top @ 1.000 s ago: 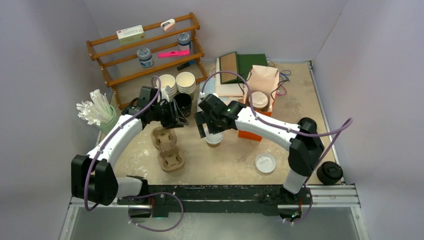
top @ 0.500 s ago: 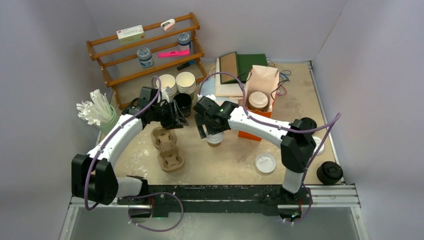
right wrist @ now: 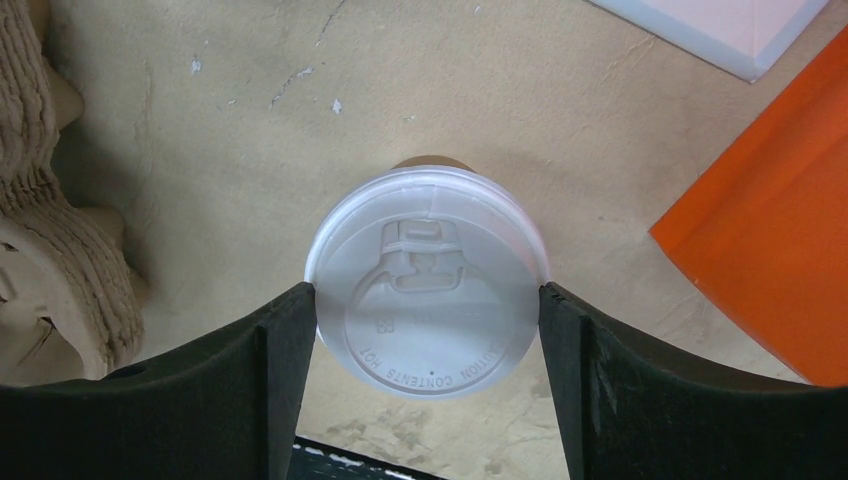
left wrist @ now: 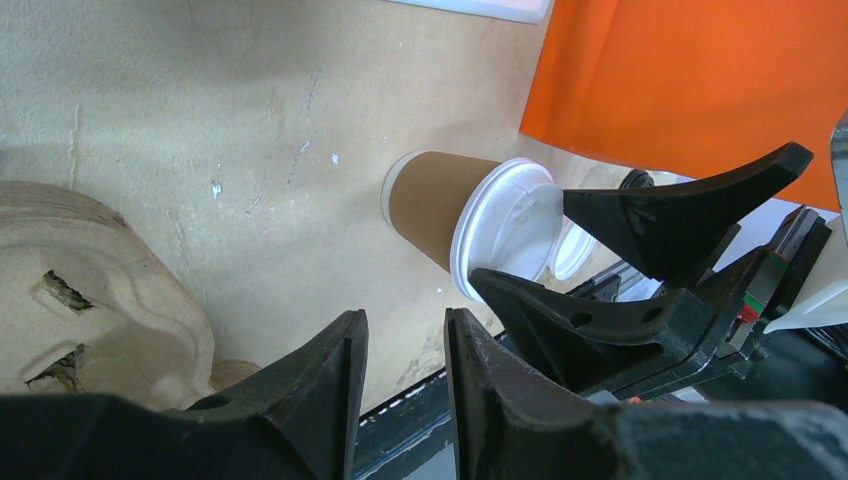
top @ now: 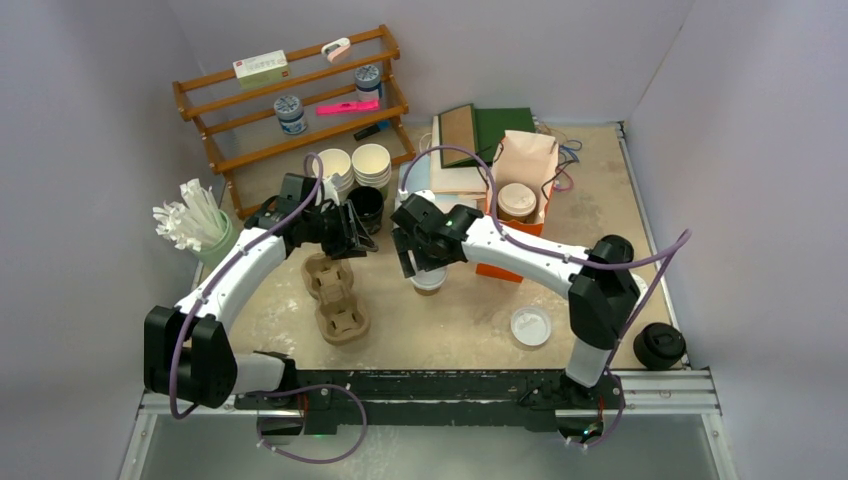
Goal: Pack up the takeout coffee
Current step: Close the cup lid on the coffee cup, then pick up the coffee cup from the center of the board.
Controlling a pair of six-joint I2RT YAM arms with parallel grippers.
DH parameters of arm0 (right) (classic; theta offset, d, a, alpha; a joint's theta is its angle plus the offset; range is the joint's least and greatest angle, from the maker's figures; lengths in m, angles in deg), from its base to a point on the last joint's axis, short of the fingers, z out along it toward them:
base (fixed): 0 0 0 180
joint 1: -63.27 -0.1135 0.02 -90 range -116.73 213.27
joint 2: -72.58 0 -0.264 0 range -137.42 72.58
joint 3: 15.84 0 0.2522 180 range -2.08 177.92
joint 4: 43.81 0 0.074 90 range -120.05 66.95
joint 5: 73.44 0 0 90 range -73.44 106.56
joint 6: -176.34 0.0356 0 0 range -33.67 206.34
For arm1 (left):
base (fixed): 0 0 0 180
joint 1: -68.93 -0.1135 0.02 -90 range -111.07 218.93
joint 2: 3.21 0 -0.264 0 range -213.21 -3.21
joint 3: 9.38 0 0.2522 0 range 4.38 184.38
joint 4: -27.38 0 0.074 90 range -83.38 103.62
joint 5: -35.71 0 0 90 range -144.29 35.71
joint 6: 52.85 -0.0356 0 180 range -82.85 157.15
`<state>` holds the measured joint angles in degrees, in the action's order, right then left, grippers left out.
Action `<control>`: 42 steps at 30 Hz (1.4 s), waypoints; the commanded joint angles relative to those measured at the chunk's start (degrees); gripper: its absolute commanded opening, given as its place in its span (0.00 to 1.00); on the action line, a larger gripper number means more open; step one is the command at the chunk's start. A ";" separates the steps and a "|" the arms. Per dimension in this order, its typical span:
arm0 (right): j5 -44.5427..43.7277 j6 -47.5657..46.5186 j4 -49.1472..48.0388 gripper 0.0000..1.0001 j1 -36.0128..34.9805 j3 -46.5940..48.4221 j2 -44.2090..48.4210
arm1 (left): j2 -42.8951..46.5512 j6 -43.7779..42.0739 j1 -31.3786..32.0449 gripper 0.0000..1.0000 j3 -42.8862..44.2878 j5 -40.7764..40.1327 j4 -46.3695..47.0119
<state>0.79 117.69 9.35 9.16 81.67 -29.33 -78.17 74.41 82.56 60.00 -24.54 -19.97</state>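
1. Since the earlier frame, only the right arm had shifted, its elbow swinging slightly; the coffee cup (left wrist: 440, 205), the left arm and the cup carrier (top: 335, 295) had stayed put
2. The cup stood upright on the table (top: 450, 330), between the carrier and the orange box (top: 497, 269), with its lid (right wrist: 430, 300) on
3. The right gripper (top: 424, 264) straddled the cup from above, and its fingers (right wrist: 285, 350) pressed against the lid's rim on both sides, apparently pinching the lid and not the paper wall
4. The left gripper (left wrist: 400, 330) hung just beside the carrier's far end, its jaws only slightly parted and holding nothing
5. Lifting by the lid was probably the main risk: the lid could pop off, leaving the cup behind or tipping it
6. A harder squeeze could buckle the thin plastic rim and break its seal
7. The path to the carrier ran close to the left gripper, so the two arms could collide there
8. The carrier looked light and nothing held it, so pressing the cup into a well could push it sideways
9. A swing to the right would likely have caught the box just beside the cup
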 commanded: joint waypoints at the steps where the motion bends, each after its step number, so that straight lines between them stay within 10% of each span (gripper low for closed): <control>1: 0.66 0.86 1.58 0.80 -0.25 -3.01 1.17 | -0.10 -0.60 -0.18 0.37 0.62 0.46 0.71; 22: -4.71 -0.86 6.29 0.82 -1.44 -0.32 -2.85 | -0.01 -0.95 -0.18 0.37 0.78 0.06 0.28; 42: 2.01 -1.47 4.23 0.79 -1.35 7.41 18.19 | 0.89 -1.62 -0.11 0.40 12.48 -4.91 -2.37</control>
<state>1.22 117.14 15.45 8.02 86.10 -19.71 -78.23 73.47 82.56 67.19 -27.68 -23.51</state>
